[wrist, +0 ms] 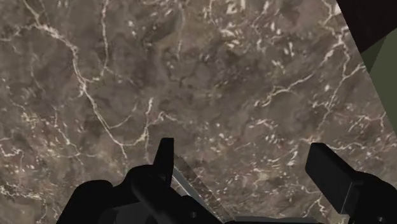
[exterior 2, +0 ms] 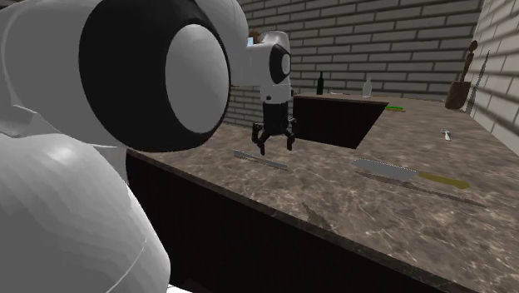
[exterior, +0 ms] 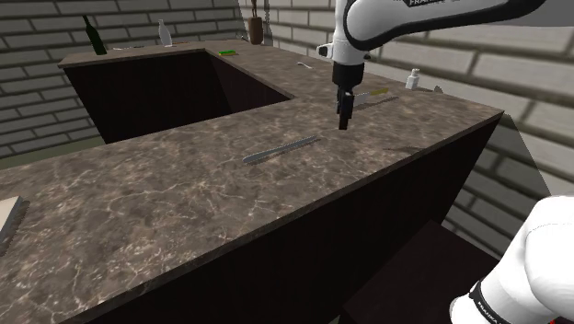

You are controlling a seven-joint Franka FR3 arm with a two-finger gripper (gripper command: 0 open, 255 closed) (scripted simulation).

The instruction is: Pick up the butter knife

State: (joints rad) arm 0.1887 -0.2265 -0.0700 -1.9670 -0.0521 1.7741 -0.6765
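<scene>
Fingers of my black pincer (exterior 2: 275, 146) stand spread, hovering well above the dark brown marbled countertop (exterior: 166, 202). Flat on it lies the slim grey butter knife (exterior: 281, 148), midway between the countertop's inner and outer edges, well below my fingertips, untouched.

A dark marble countertop (exterior: 138, 202) is backed by a grey brick wall (exterior: 37, 64). A green bottle (exterior: 92, 37) and a clear bottle (exterior: 164, 33) are set at its far end. A larger knife (exterior 2: 385, 171), perhaps yellow-handled, is laid flat, well apart from them.
</scene>
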